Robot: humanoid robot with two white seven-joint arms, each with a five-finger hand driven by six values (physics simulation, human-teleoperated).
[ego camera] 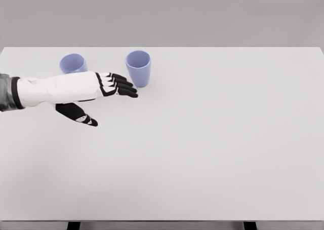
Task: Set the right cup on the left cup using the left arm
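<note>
Two light purple cups stand upright near the table's far edge. The right cup (138,68) is fully visible. The left cup (73,64) is partly hidden at its base by my left forearm. My left hand (104,101) reaches in from the left, fingers (121,85) stretched out flat and thumb hanging below, open and holding nothing. Its fingertips end just left of the right cup's base, close to it but apart.
The white table (212,139) spreads wide to the right and toward the front edge. The right arm does not show anywhere.
</note>
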